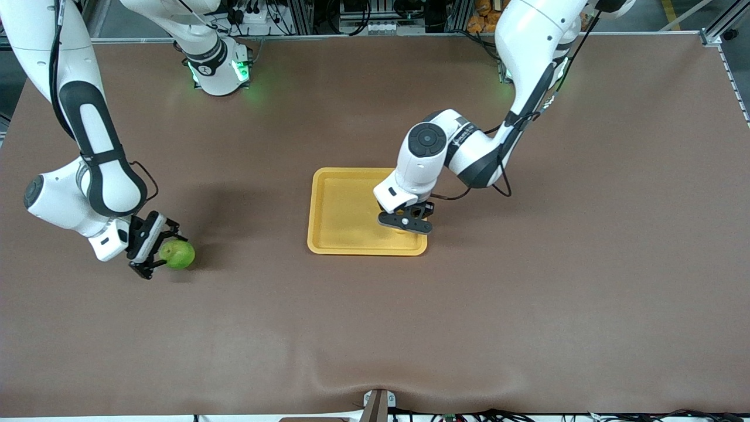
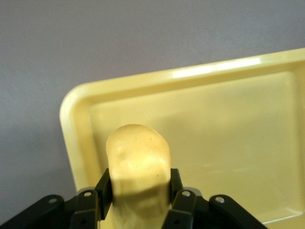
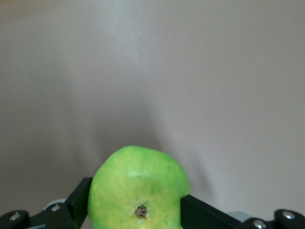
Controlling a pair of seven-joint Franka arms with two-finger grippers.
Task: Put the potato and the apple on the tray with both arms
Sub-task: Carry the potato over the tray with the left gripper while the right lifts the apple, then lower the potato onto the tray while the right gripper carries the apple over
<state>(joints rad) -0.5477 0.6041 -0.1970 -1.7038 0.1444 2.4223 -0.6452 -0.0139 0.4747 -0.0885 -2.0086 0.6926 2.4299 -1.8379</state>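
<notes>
Left pincer (image 1: 405,223): I see it pinching the potato (image 2: 138,164) low over the tray (image 1: 340,202), at the tray's 4 o'clock corner; the front view hides the potato.
Right pincer (image 1: 157,253): clamped on the apple (image 1: 178,254) at the bench (image 1: 527,305), toward the right arm's end; contact underneath unclear.
</notes>
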